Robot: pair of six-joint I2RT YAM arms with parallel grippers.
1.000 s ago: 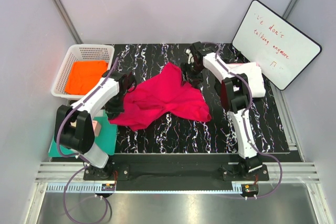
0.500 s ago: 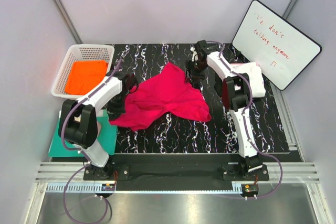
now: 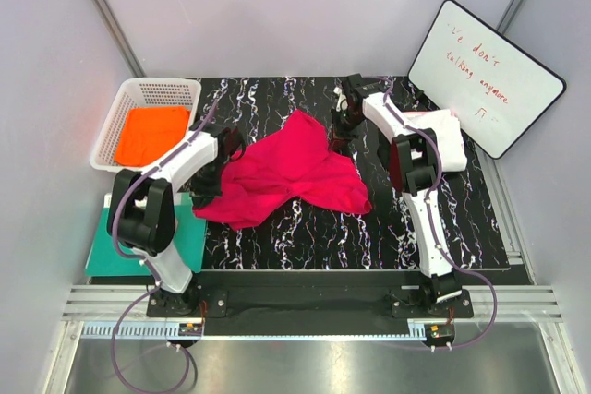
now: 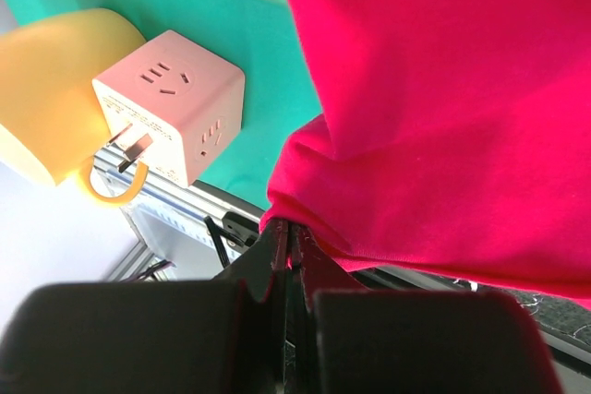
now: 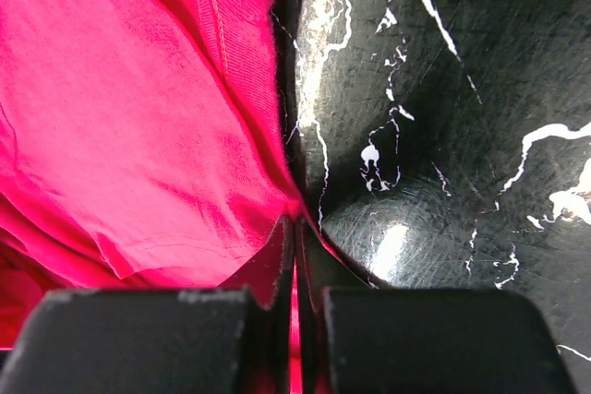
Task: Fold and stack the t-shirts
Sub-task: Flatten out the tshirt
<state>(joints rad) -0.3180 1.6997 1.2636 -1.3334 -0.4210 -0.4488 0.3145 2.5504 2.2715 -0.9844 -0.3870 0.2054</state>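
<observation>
A crimson-pink t-shirt (image 3: 286,173) lies crumpled in the middle of the black marbled table. My left gripper (image 3: 214,165) is shut on its left edge; in the left wrist view the cloth (image 4: 434,99) hangs from the pinched jaws (image 4: 292,228), lifted above the teal board. My right gripper (image 3: 343,136) is shut on the shirt's far right edge; the right wrist view shows pink cloth (image 5: 138,117) caught between the closed jaws (image 5: 297,226) right at the tabletop. A white t-shirt (image 3: 447,136) lies at the right under the right arm. An orange t-shirt (image 3: 150,132) fills the basket.
A white basket (image 3: 120,108) stands at the far left. A teal board (image 3: 189,228) lies at the near left, carrying a pink socket cube (image 4: 171,103) and a yellow object (image 4: 51,89). A whiteboard (image 3: 485,76) leans at the far right.
My right gripper has moved slightly right and closed on the shirt's far right edge. The left arm has shifted a little, still holding the left edge.
</observation>
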